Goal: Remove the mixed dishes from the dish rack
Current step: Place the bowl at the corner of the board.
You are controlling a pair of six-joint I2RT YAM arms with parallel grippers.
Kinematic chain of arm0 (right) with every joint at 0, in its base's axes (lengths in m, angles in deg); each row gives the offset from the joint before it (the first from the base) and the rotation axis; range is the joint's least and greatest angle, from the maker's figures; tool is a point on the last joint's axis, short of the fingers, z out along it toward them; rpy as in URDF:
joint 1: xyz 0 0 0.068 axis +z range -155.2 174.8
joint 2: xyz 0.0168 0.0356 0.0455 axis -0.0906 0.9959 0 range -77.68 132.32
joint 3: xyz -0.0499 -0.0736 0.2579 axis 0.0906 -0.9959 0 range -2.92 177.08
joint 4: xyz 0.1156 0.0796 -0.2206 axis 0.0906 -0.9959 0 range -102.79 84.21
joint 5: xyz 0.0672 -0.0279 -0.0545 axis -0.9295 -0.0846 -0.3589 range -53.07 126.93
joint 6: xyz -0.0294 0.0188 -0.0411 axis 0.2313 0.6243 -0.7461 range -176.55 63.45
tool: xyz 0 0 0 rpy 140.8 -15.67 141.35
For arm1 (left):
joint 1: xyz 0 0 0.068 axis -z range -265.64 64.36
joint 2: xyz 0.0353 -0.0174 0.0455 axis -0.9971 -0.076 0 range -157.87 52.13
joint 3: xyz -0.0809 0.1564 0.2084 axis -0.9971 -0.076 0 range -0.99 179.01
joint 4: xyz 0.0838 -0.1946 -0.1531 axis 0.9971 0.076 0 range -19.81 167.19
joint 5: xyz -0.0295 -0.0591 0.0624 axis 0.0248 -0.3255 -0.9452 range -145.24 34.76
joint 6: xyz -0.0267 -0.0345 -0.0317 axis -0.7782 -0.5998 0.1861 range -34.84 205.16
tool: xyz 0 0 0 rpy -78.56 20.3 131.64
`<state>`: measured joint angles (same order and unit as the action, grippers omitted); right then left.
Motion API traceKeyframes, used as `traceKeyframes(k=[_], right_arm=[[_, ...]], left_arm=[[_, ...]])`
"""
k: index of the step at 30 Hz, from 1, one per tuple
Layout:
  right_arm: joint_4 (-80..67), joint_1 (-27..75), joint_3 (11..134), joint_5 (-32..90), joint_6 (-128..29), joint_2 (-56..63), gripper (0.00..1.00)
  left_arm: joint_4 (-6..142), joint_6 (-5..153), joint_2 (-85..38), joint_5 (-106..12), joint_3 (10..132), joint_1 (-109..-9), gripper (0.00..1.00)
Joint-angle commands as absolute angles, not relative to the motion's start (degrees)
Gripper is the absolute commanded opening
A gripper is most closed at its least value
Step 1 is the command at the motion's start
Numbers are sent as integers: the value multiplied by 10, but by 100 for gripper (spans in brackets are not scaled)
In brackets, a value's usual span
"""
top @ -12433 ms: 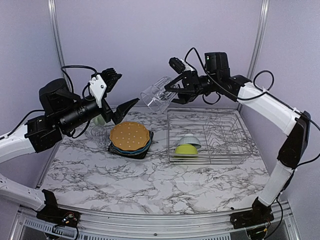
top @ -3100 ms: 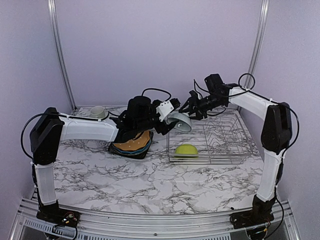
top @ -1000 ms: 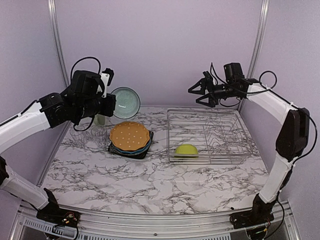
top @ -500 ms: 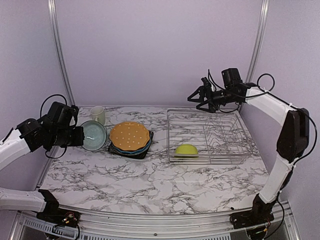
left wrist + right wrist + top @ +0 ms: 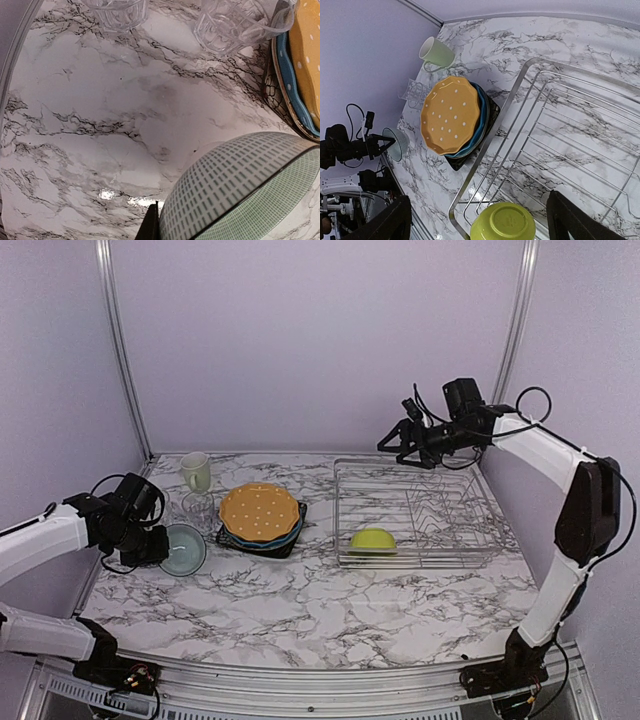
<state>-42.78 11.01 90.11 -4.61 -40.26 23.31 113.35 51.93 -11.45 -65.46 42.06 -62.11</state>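
Observation:
My left gripper (image 5: 160,544) is shut on the rim of the small white bowl (image 5: 184,549), which is tilted low over the table at the front left. In the left wrist view the bowl's grid-patterned wall (image 5: 240,185) fills the lower right, with one dark finger (image 5: 150,226) against it. The dish rack (image 5: 420,510) holds only the lime green bowl (image 5: 372,538), upside down at its front left corner. My right gripper (image 5: 405,440) hangs open and empty above the rack's back left; in its wrist view the lime green bowl (image 5: 503,223) lies between the fingers, far below.
The orange dotted plate (image 5: 260,511) tops a stack with the blue plate and dark square plate, left of the rack. The pale green mug (image 5: 196,471) stands at the back left. Clear glasses (image 5: 227,22) (image 5: 119,9) stand just behind the bowl I hold.
My left arm has carried the small white bowl down and toward the front left of the table. The right gripper has let go of the bowl and moved away.

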Motion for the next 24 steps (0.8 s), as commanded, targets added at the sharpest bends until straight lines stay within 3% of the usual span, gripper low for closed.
traceKeyframes(k=[1, 24], right_arm=[[-463, 115, 909, -19, -449, 201, 90], [-661, 250, 916, 197, -559, 185, 90]], left_arm=[[1078, 500, -146, -611, 410, -647, 0], [990, 496, -296, -516, 394, -707, 4]])
